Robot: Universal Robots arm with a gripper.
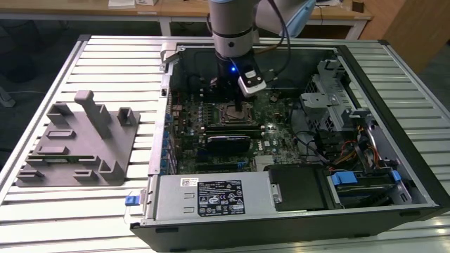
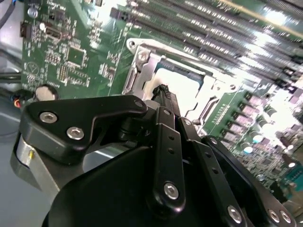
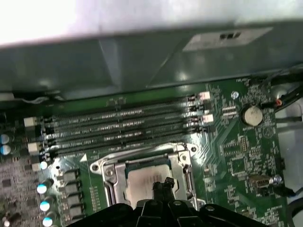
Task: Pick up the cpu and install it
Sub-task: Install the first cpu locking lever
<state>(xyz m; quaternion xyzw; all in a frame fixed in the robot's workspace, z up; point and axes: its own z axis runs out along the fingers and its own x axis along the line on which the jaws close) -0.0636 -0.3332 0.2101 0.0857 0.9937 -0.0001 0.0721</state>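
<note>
Cpu (image 3: 150, 179) lying in socket (image 3: 142, 163) on motherboard (image 1: 277, 134), mid-case, under gripper (image 2: 163, 92). Jaws together at a narrow tip just over the silvery plate, clamped on nothing visible. Judged placing step; seating check, then latch.

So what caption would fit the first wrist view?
End effector poised over the cpu sitting in the motherboard socket.

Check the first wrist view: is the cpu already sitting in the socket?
Yes, the cpu lies flat inside the socket frame, with the claw just above it.
</note>
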